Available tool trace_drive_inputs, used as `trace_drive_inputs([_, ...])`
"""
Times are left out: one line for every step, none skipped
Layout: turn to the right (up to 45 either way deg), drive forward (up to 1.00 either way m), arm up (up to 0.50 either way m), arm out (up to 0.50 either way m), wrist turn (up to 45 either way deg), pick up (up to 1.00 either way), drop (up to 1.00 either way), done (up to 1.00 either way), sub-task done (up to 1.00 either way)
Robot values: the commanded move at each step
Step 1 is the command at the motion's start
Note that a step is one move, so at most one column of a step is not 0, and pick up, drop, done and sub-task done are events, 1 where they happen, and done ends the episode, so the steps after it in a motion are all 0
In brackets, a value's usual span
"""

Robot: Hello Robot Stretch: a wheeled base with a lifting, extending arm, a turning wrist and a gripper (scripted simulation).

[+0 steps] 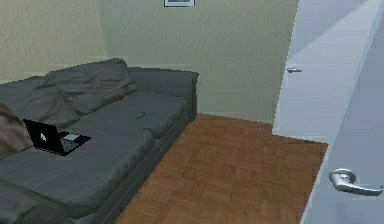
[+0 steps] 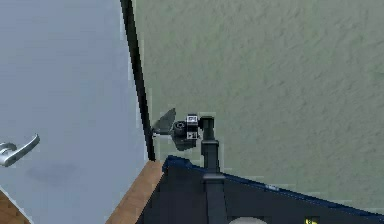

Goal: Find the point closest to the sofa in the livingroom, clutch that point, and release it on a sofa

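Pale green walls enclose a dark grey fabric sofa, the drop target, at the forward view's left, and a white door at its right. An open black laptop sits on the seat. By the door's edge, the gripper seems mid-search; its grip and load cannot be told.

The dark square bar of the arm rises from the robot's dark base. At its far end sit two small white marked squares. Left of them the dark two-fingered hand points toward the arm side view's left. Its tip is too small to tell whether it holds anything.
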Motion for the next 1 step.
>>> trace_drive_inputs([0.0,0.0,0.24,0.0,0.0,0.0,0.0,0.0,0.0])
